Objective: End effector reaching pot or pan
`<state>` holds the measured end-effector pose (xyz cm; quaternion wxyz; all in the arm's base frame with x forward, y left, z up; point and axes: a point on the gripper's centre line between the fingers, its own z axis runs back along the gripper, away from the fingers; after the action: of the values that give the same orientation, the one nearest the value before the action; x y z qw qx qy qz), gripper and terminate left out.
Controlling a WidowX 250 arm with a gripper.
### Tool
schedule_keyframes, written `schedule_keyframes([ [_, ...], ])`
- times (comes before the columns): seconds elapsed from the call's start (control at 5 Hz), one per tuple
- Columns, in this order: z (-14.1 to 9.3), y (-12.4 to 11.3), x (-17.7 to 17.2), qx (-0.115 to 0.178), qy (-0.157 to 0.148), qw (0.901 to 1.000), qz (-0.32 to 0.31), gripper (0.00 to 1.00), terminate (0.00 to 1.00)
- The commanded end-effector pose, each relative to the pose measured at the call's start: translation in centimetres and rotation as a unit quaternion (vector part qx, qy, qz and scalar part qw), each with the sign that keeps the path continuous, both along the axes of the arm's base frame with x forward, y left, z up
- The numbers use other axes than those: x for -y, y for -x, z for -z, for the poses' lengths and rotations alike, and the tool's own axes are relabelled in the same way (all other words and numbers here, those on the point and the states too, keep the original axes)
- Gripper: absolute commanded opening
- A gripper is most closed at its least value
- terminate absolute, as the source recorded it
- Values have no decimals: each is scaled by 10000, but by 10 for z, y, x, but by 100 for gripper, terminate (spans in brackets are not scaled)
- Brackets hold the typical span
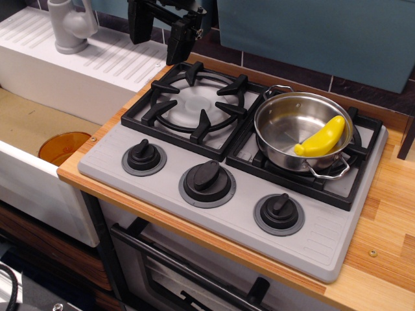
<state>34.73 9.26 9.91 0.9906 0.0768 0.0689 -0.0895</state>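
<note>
The shiny stainless-steel pot [303, 131] sits on the right burner grate, with thin wire loop handles at its far and near sides. A yellow banana-shaped toy [320, 137] lies inside it against the right wall. My black gripper [159, 35] hangs at the top of the view, above the far edge of the left burner grate [194, 107]. Its two dark fingers [179, 44] point down and stand apart with nothing between them. The gripper is well to the left of the pot and higher than it.
A grey toy stove [214, 214] with three black knobs rests on a wooden counter [389, 240]. A white sink [39, 129] lies at left with an orange bowl [63, 147] in it and a grey faucet [68, 26] behind. A dark tiled wall runs behind.
</note>
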Motion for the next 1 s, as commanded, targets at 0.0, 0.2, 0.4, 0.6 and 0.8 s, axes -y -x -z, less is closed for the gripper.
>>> schedule_keyframes([
  [0.0, 0, 0, 0, 0, 0, 10000, 0, 100, 0],
  [0.2, -4, -5, 15, -23, 29, 9998, -181, 100, 0],
  [0.4, 1, -9, 43, 9, 86, 9986, -517, 100, 0],
  [0.6, 0, -13, 67, -27, 145, 9972, -728, 100, 0],
  [0.8, -6, -15, 82, -124, 179, 9959, -877, 100, 0],
])
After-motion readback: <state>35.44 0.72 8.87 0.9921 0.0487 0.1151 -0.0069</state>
